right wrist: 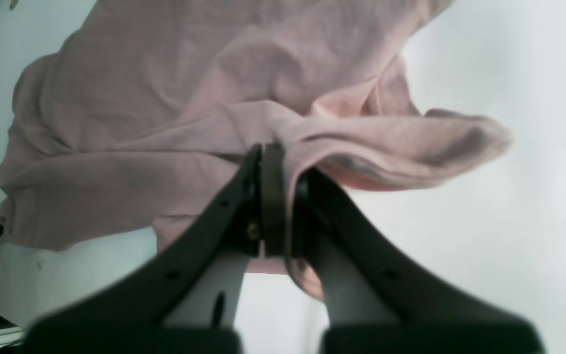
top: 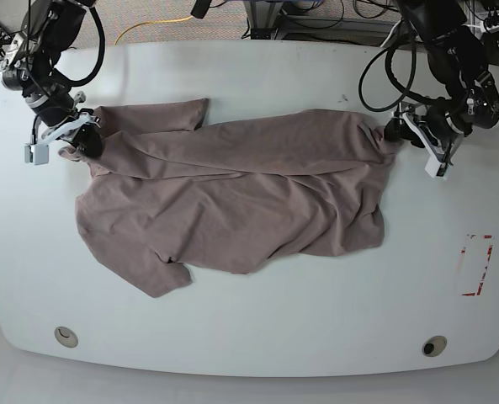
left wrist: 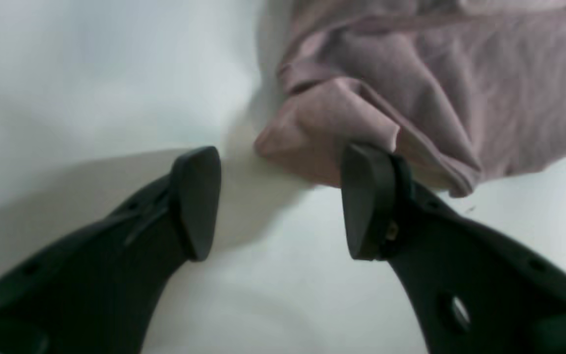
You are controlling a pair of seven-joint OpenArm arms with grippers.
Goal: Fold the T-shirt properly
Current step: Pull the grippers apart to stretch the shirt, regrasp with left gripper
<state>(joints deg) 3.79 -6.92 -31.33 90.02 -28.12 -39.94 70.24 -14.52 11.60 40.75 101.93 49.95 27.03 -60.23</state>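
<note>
1. Your base view looks steeply down from high above the whole table.
2. Each wrist view sits close behind its own fingers, facing the T-shirt edge they share.

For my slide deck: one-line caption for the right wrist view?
Right gripper shut on a bunched edge of the mauve T-shirt above the white table.

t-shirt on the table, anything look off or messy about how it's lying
The T-shirt lies crumpled and skewed on the white table, with diagonal wrinkles and ragged edges. The right end effector pinches one bunched corner, while the left end effector is open beside another. No damage shows.
</note>
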